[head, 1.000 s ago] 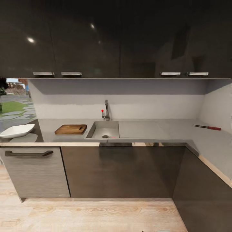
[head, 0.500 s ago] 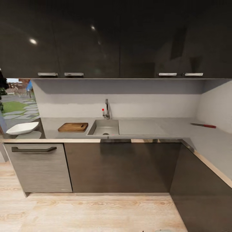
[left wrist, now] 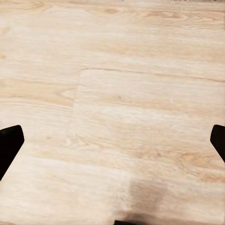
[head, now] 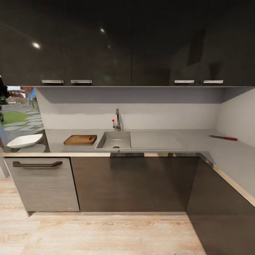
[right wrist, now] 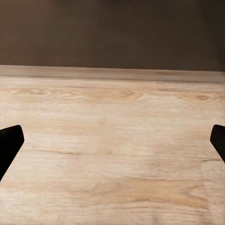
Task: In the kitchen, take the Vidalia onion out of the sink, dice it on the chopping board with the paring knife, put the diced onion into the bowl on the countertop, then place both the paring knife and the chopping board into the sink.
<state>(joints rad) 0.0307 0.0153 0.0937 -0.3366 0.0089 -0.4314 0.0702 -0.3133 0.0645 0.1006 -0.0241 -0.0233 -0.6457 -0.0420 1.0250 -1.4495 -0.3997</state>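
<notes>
From where I stood, both pincers, left pincer [left wrist: 112,140] and right pincer [right wrist: 112,140], hung spread wide over the wooden floor [head: 99,233]. The onion lay hidden within the sink [head: 114,140]; rolling squarely up to the counter [head: 198,141] first seemed wise.

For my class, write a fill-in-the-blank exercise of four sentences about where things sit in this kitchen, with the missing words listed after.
1. The chopping board lies on the countertop just to the ______ of the sink in the head view.
2. The paring knife has a ______ handle.
3. The bowl is ______ in colour.
4. The left gripper hangs over the wooden ______.

Missing words: left; red; white; floor
</notes>
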